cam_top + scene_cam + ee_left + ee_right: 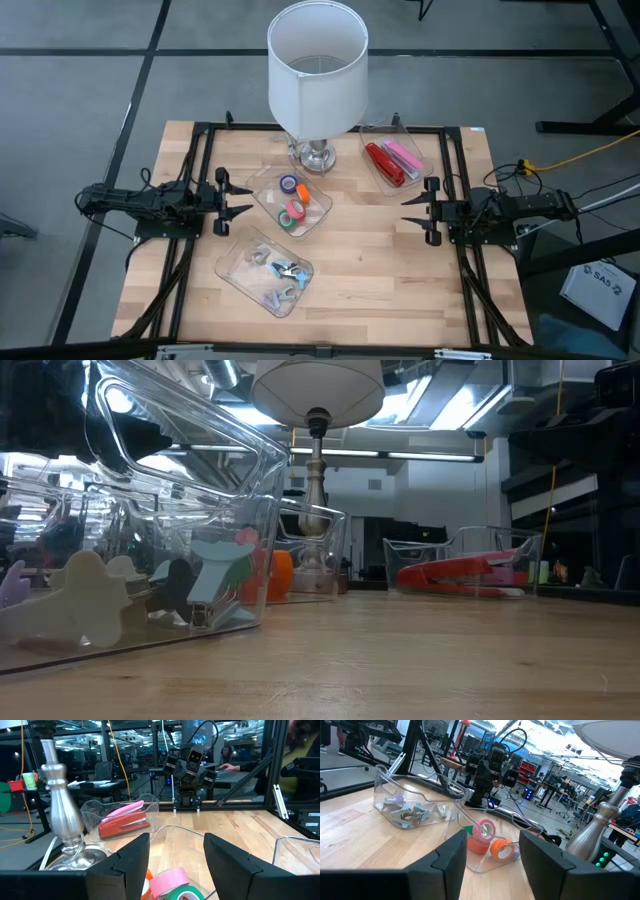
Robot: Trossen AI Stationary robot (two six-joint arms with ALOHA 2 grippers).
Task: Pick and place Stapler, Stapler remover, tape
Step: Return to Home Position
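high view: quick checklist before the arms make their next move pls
1. Left hand open, empty, at the table's left side: ok.
2. Right hand open, empty, at the table's right side: ok.
3. Tape rolls all inside the middle bin: ok.
4. Staple removers inside the front bin: ok.
5. Red stapler and pink stapler inside the back right bin: ok.
6. Lamp upright, out of both arms' way: ok.

Left gripper (238,201) and right gripper (412,211) face each other, well apart, jaws parted, arms folded low behind them.
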